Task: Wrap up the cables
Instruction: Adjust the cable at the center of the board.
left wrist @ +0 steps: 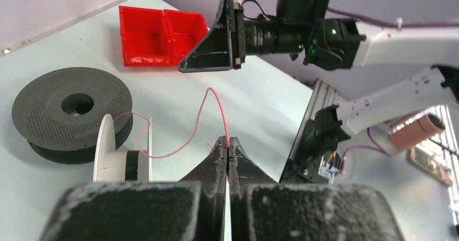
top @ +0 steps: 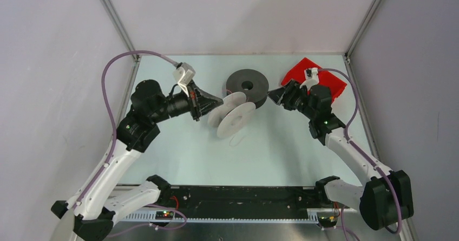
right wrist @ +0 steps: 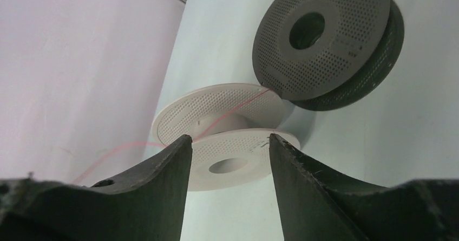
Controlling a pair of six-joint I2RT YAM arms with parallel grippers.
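**Cable [left wrist: 210, 90] pinched in left claw [left wrist: 228, 143], right claw [top: 271, 96] apart**

Thin and pink, clamped between the tips of the left claw, both fingers pressed flat together on it. Rises from the tips in a narrow arch, then drops and curves low toward the white spool [left wrist: 108, 154]. Goes in somewhere between the two flanges of that spool; exact place too small to tell.

White spool on its edge on the pale counter [top: 178, 149], a little tilted, just beside the dark grey spool [top: 248, 86]. Touching or not: cannot tell. Dark grey spool flat on the counter, hole upward, toward the back. From the right wrist, a pink line across the white flange, reaching toward the rim of the dark one. From above, a small loose curl of cable on the counter just in front of the white spool.

Left claw at the left side of the white spool, close to it, raised above the counter. Right claw at the right side of the dark grey spool, near but apart from it, pointed at it. Fingers [right wrist: 173, 176] spread wide, with the white spool visible through the gap, farther off.

Red bin [top: 333, 84] with two compartments in the back right corner, behind the right claw.
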